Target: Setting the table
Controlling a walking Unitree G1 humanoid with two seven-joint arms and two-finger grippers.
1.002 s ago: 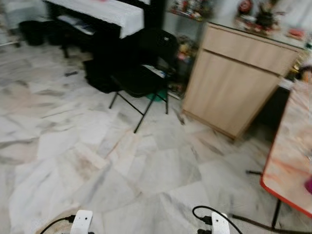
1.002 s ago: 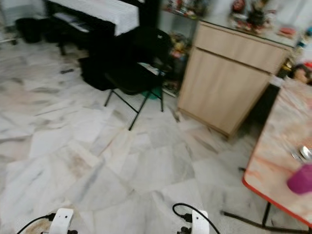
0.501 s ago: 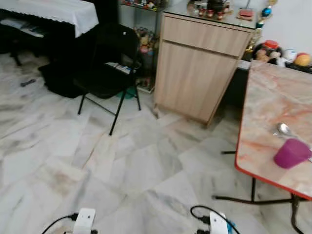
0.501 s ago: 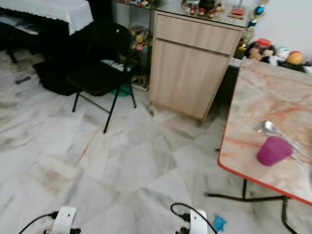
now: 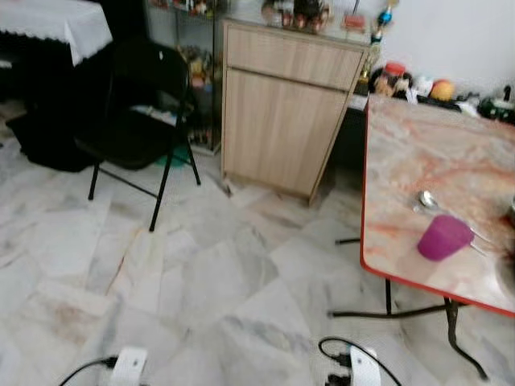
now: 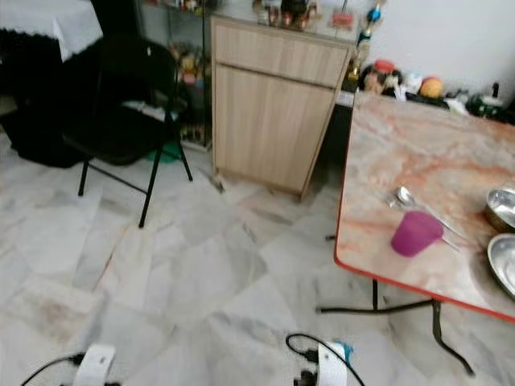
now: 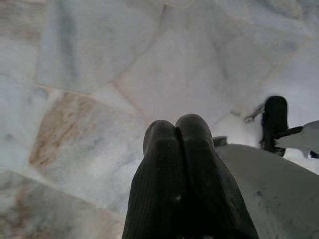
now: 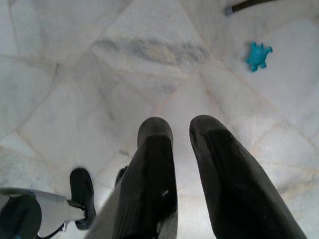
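Purple cup (image 6: pixel 416 232) beside spoon (image 6: pixel 405 198) on marble table (image 6: pixel 418 153); left gripper (image 7: pixel 178 130) closed, empty; right gripper (image 8: pixel 182 130) slightly parted, over floor.

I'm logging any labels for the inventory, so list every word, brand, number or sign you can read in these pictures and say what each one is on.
No text can be read in any of these views.
The trinkets on top of the wooden cabinet are too small and blurred to show lettering.
The red-lidded jar beyond the table shows no legible label.
The purple cup, spoon and metal bowls carry no visible marking.
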